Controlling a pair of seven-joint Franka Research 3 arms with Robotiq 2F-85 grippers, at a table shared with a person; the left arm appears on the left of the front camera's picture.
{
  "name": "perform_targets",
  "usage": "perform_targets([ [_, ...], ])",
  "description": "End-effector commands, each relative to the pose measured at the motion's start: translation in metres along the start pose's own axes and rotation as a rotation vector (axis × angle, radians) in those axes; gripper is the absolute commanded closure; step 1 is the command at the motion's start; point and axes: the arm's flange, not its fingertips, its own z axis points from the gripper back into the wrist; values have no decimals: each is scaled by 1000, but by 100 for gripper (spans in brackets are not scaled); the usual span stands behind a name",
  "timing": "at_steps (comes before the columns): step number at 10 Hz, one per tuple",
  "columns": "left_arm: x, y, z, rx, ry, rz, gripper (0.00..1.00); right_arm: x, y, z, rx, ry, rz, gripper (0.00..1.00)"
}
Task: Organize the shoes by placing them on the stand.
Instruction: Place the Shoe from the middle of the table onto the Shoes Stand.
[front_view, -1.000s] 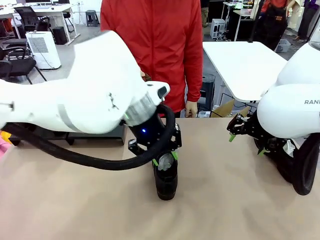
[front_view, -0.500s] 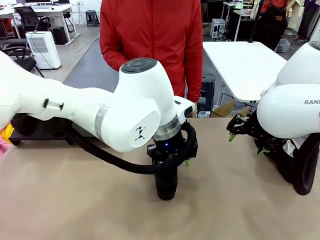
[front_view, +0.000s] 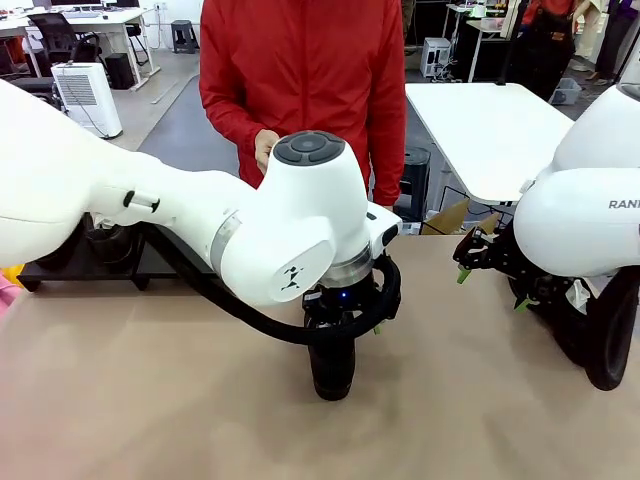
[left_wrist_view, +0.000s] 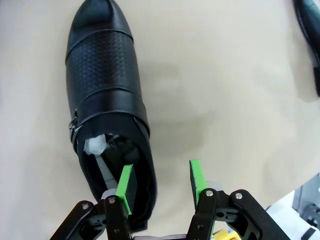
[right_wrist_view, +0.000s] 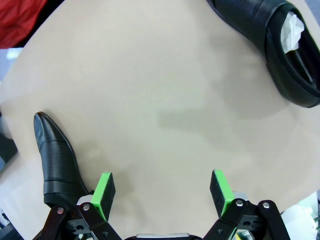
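— While the left gripper (left_wrist_view: 159, 176) stands over that glossy black leather dress shoe (left_wrist_view: 102, 75) in the middle of the tan tabletop (front_view: 150, 400), which step would you call it?

— The grasp, I'd say. One green pad (left_wrist_view: 125, 185) sits inside the heel opening beside the crumpled white paper (left_wrist_view: 95, 145). The other hangs outside, so the jaws straddle the shoe's side wall, parted, with a gap showing. Nothing is pinched.

— And the right gripper (right_wrist_view: 162, 192)?

— Spread wide and empty above bare table, with another black paper-stuffed shoe (right_wrist_view: 280, 45) lying beyond it.

— Where must the middle shoe go?

— To the low matte-black stand (front_view: 35, 272) at the table's far left, partly hidden behind the white arm (front_view: 150, 215). Dark shapes, likely shoes, already sit on it.

— So next?

— Probably close on the heel wall, lift cleanly, then swing left and set the shoe down beside those, watching the toe's alignment.
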Motion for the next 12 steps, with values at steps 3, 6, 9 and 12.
perform_targets([
  [3, 7, -13, -28, 77, -43, 18, 43, 0, 2, 1, 20, -5, 13, 0],
  [6, 10, -14, -37, 109, -30, 30, 43, 0, 2, 1, 20, -5, 13, 0],
  [9, 10, -16, -43, 135, -28, 17, 43, 0, 2, 1, 20, -5, 13, 0],
  [12, 11, -16, -46, 160, -9, 25, 43, 0, 2, 1, 20, -5, 13, 0],
])
